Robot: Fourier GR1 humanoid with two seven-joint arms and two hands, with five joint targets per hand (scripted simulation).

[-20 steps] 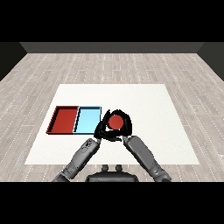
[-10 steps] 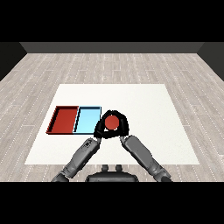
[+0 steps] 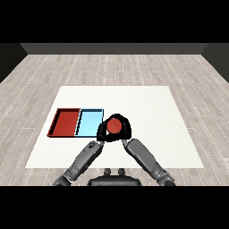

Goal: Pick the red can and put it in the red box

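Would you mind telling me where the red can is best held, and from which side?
Around its round side wall, from the right: the red can stands upright, top showing, and the right hand already curls round it there, beside the light blue tray.

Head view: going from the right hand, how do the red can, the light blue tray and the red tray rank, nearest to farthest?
1. Red can: inside the curl of the right hand, fingers round it.
2. Light blue tray: just left of the hand, its near edge beside the can.
3. Red tray: farthest left, beyond the light blue tray.
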